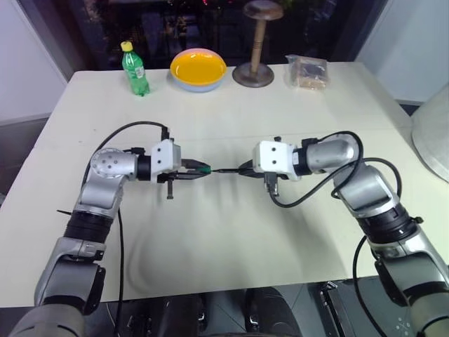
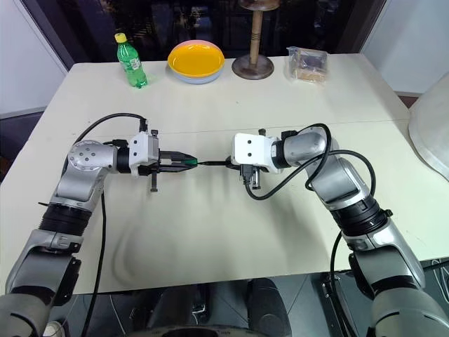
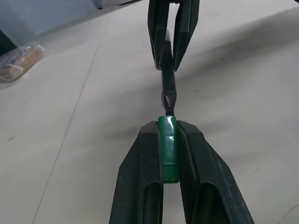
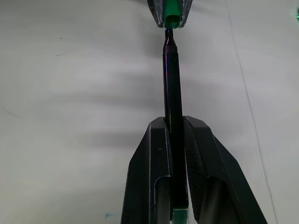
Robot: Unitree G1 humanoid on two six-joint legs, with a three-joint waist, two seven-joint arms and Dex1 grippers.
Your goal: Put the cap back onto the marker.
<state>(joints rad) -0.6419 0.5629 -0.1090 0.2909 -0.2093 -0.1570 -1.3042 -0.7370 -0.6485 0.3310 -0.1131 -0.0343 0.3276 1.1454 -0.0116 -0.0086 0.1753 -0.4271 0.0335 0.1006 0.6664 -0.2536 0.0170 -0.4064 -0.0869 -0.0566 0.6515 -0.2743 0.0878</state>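
Observation:
Both grippers hover above the middle of the white table [image 1: 224, 239], pointing at each other. My left gripper [image 1: 198, 170] is shut on the cap [image 3: 168, 149], a small bright green cylinder whose open end faces right. My right gripper [image 1: 244, 168] is shut on the marker [image 4: 172, 70], a thin dark pen held level with its pointed tip toward the cap. The tip sits right at the cap's mouth. How far in it reaches I cannot tell. In the left wrist view, the marker [image 3: 168, 88] and cap line up straight.
Along the table's far edge stand a green soda bottle [image 1: 135, 69], a yellow bowl [image 1: 198, 69], a wooden stand [image 1: 255, 67] and a clear bag of snacks [image 1: 307, 71]. A pale rounded object [image 1: 431, 133] sits at the right edge.

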